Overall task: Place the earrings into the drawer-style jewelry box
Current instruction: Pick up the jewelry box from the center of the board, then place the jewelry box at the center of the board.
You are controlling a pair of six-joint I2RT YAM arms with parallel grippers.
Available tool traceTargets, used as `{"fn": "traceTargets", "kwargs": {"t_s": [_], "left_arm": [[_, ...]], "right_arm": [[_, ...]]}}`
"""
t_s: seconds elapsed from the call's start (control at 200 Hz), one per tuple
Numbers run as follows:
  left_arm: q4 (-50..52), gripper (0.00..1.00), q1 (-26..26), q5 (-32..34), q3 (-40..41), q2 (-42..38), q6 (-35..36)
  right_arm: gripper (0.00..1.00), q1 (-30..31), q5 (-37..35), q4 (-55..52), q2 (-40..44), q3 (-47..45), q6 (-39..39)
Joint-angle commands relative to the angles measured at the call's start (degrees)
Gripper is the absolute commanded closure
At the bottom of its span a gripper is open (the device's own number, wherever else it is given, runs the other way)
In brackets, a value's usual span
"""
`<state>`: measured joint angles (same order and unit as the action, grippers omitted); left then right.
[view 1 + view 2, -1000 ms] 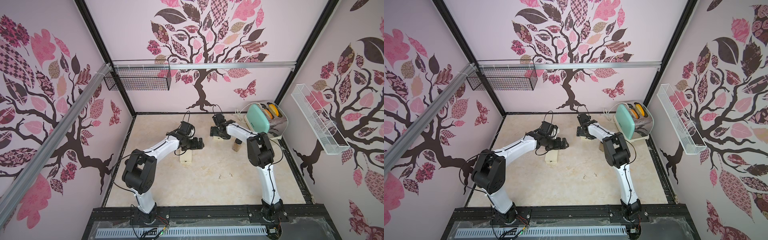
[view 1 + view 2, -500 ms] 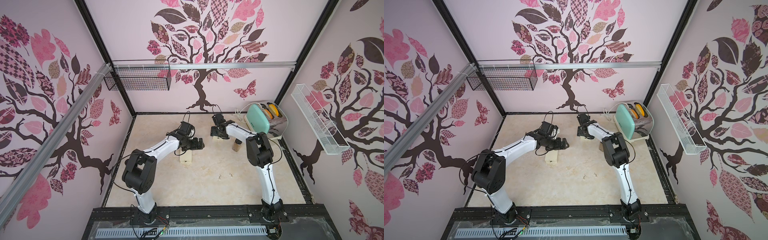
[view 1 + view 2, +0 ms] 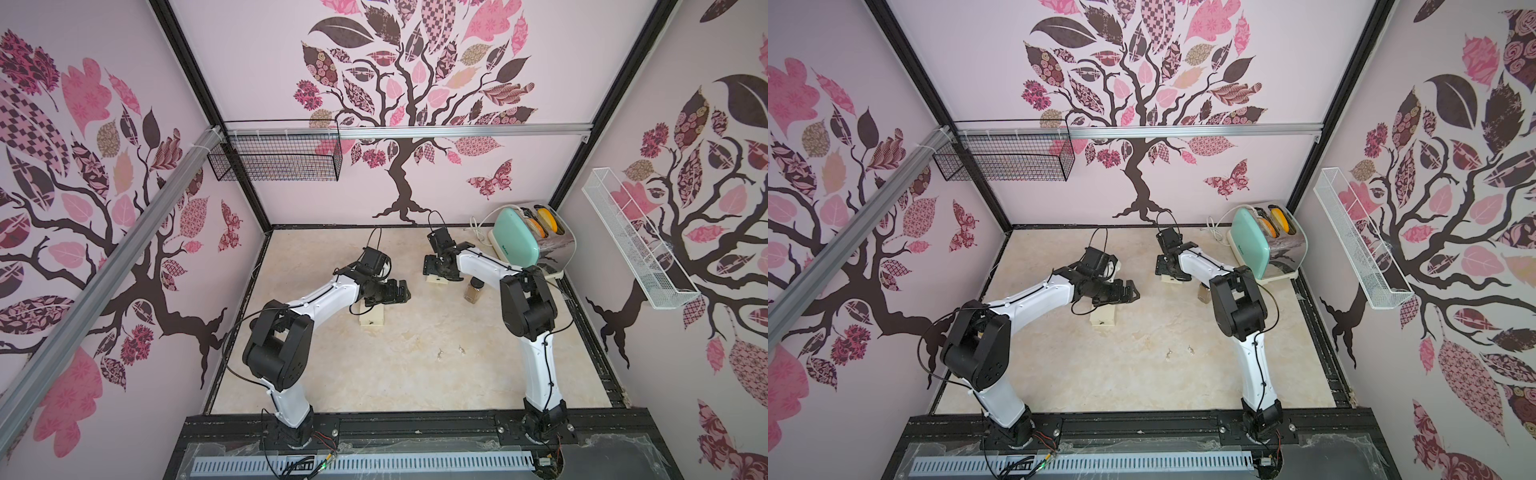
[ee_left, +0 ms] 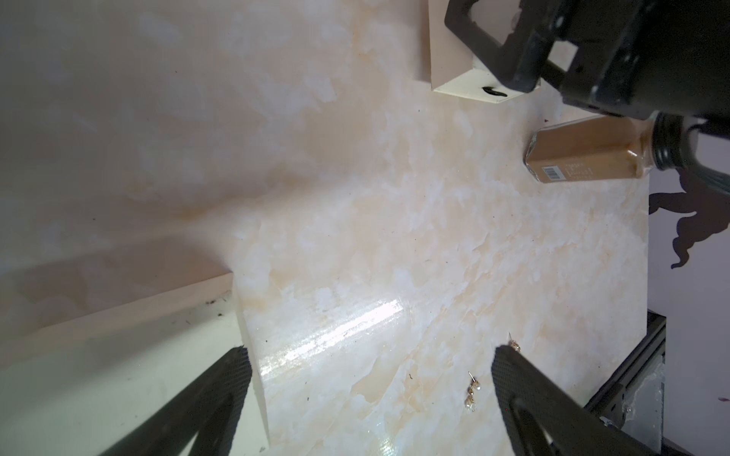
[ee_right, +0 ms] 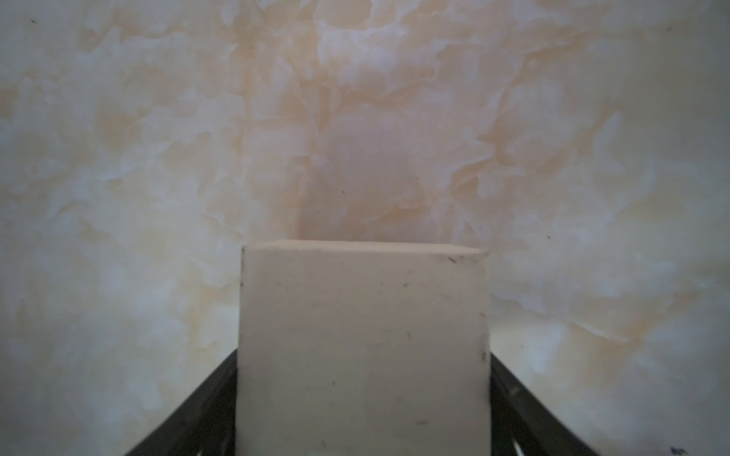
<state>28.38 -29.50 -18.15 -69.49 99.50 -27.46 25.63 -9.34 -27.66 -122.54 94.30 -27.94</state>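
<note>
Tiny glinting earrings (image 3: 439, 354) loose, cream jewelry box (image 5: 363, 347) apart

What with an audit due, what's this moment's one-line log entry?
left gripper: open; right gripper: shut on small cream box; tiny metal earrings: loose on marble-patterned table

Cream and peach marbling over the desk (image 3: 374, 386). Plain pale cream on the jewelry box (image 5: 363, 347) between the black right jaws, flecked with small dark scuffs; same cream, whiter inside, on the drawer (image 3: 371, 319) below the left jaws. Golden glints with pale beads on the earrings (image 4: 472, 391) ahead of the left jaws. Brown fill, black cap, white barcode label on the jar (image 4: 584, 154) beside the right jaws. Mint green and chrome on the toaster (image 3: 515, 245) beyond them, orange in its slots. Pale pink walls (image 3: 257, 62) with a dark brown tree, pink and patterned leaves
</note>
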Motion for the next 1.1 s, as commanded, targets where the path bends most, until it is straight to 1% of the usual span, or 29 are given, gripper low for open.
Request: {"fn": "traceTargets", "kwargs": {"t_s": [0.0, 0.165, 0.265, 0.38, 0.49, 0.62, 0.82, 1.095], "left_arm": [[-2.74, 0.02, -2.05, -0.02, 1.95, -2.14, -1.69], [-6.39, 0.02, -3.78, 0.38, 3.99, -0.58, -3.5], [-7.23, 0.02, -3.88, 2.03, 3.46, 1.76, -3.83], [-7.02, 0.02, -3.76, 4.47, 2.45, 4.94, -3.99], [-6.57, 0.02, -3.33, 5.7, 2.3, 7.33, -4.38], [-6.67, 0.02, -1.14, 8.01, 3.86, 7.51, -4.44], [-6.72, 0.02, 2.39, 11.41, 5.94, 5.45, -4.53], [-5.5, 0.02, 4.18, 17.14, 6.18, 4.58, -4.73]], "right_arm": [[0.27, 2.06, 0.46, 1.92, 8.63, -8.08, -0.92], [0.27, 5.43, -0.96, 5.64, 20.78, -23.37, -1.48], [0.27, 7.2, -1.21, 7.71, 27.54, -31.7, -2.09], [0.27, 9.48, -0.63, 9.29, 33.33, -38.12, -2.55], [0.27, 11.96, -0.75, 9.72, 36.95, -41.48, -2.7], [0.27, 14.25, -0.59, 10.93, 39.33, -44.31, -2.82], [0.27, 16.97, 0.55, 12.85, 39.16, -47.1, -2.92], [0.26, 20.67, 1.08, 15.22, 37.17, -47.51, -1.7]]}}
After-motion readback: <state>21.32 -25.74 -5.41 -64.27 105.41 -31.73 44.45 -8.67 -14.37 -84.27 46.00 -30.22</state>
